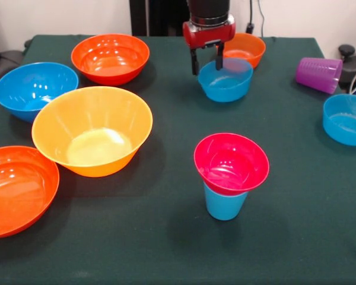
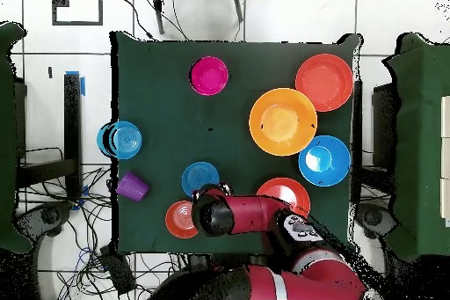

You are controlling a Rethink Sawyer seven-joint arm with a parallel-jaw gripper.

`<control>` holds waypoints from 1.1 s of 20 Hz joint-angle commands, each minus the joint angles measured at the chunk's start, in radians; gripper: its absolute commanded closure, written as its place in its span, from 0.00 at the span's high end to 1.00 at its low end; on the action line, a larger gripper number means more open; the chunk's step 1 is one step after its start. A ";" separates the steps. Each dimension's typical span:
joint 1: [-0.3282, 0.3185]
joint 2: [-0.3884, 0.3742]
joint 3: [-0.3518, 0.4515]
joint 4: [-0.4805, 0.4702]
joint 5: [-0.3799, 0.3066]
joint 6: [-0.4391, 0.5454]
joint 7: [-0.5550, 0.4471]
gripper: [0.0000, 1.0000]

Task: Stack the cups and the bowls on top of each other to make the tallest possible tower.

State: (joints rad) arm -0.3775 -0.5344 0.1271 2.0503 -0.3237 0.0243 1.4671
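The tower (image 1: 230,175), a pink bowl (image 1: 231,162) on a blue cup (image 1: 225,205), stood mid-table. Behind it, the gripper (image 1: 206,61) hung with fingers apart and empty, astride the far rim of a small blue bowl (image 1: 225,80). A clean lift likely required closing squarely on that rim.

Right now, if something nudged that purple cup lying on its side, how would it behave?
The purple cup lies on its side on the green table, so it would probably roll. Its sides taper, so it would likely curve round rather than run straight. It looks like thin translucent plastic, probably light and easily knocked off the nearby table edge.
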 commanded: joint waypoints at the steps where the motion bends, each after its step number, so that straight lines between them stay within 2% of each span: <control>1: 0.011 0.104 0.023 -0.098 -0.038 -0.075 0.129 1.00; 7: -0.009 0.119 0.004 -0.081 -0.076 -0.121 0.120 1.00; 12: 0.005 0.099 0.010 -0.083 -0.060 -0.097 0.127 1.00; 19: 0.052 -0.040 0.005 -0.008 0.008 -0.017 0.172 1.00; 22: 0.064 -0.057 0.011 -0.023 0.030 0.010 0.176 1.00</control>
State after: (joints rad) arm -0.3532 -0.5227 0.1055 2.0463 -0.3516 -0.0434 1.4671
